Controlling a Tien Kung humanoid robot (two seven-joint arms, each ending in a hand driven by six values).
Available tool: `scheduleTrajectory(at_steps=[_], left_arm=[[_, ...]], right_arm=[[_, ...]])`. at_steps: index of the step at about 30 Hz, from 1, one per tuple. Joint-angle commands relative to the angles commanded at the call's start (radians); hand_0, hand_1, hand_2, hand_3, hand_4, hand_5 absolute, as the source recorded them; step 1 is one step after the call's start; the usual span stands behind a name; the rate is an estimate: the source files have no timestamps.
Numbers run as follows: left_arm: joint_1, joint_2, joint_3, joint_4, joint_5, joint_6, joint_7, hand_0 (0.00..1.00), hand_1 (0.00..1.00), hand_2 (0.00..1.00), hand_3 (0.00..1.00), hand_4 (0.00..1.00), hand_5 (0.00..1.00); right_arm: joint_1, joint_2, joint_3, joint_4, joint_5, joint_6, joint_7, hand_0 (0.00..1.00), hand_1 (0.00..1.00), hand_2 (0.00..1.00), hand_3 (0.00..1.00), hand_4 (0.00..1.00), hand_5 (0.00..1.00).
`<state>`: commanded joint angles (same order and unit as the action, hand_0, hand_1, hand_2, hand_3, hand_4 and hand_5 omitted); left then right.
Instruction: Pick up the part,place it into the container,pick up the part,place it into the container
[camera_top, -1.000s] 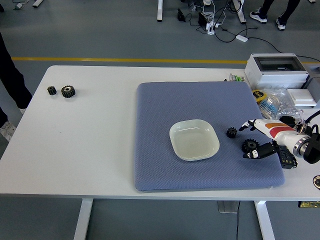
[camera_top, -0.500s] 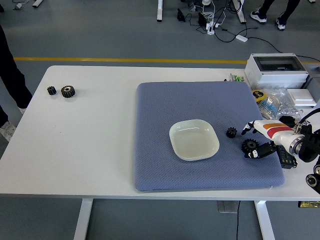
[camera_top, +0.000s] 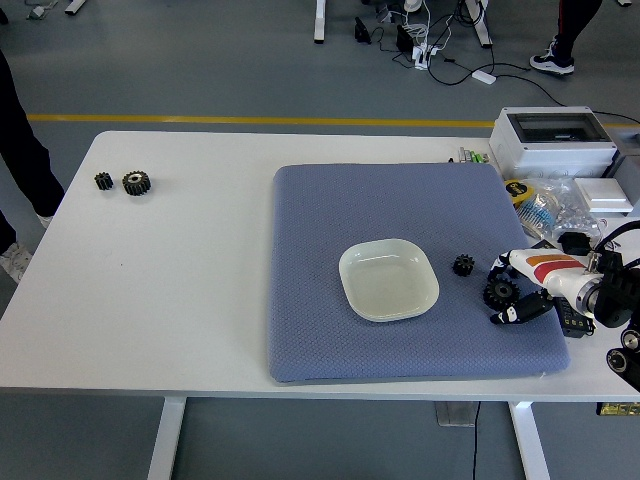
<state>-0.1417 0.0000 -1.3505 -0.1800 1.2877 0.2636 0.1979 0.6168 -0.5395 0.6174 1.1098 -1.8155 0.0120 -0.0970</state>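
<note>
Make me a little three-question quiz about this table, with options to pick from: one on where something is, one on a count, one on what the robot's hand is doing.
1. Where is the white dish?
A. On the blue mat
B. On the bare table at the left
C. On the grey box

2. How many black gears lie on the table in all?
A. Two
B. Four
C. Six

3. What is the right hand doing?
A. Holding the dish
B. Closing around the larger gear, not yet lifted
C. Resting at the far left

Answers:
1 A, the dish sits mid blue mat.
2 B, a left pair, plus the small gear and larger gear on the mat.
3 B, the fingers flank the larger gear, which lies on the mat.
</note>
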Motion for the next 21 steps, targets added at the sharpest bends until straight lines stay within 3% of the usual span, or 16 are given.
scheduleTrajectory(at_steps=[4,5,10,11,21], left_arm=[[0.0,0.0,0.0,0.0,0.0,0.0,0.0,0.68,0.647,0.667,0.576,0.674,0.634],[-0.001,0.0,0.0,0.0,0.0,0.0,0.0,0.68,0.646,0.667,0.576,0.674,0.635],[-0.003,0.0,0.0,0.0,0.002,-0.001,0.0,0.68,0.646,0.667,0.576,0.674,0.635],[-0.003,0.0,0.0,0.0,0.004,0.0,0.001,0.678,0.645,0.665,0.576,0.674,0.634],[-0.003,0.0,0.0,0.0,0.008,-0.001,0.002,0.679,0.646,0.665,0.576,0.674,0.634]], right_arm=[[0.0,-0.001,-0.001,0.006,-0.001,0.003,-0.004,0.67,0.671,0.728,0.643,0.998,0.278],[-0.001,-0.001,0.0,0.006,0.002,0.003,-0.004,0.598,0.626,0.695,0.572,0.984,0.348],[-0.002,0.003,0.004,0.004,0.006,-0.014,0.003,0.598,0.626,0.695,0.572,0.984,0.348],[-0.001,0.003,0.003,0.005,0.007,-0.016,0.004,0.471,0.546,0.616,0.539,0.917,0.357],[0.007,0.008,0.001,-0.007,0.044,0.007,-0.012,0.427,0.498,0.575,0.531,0.868,0.373]])
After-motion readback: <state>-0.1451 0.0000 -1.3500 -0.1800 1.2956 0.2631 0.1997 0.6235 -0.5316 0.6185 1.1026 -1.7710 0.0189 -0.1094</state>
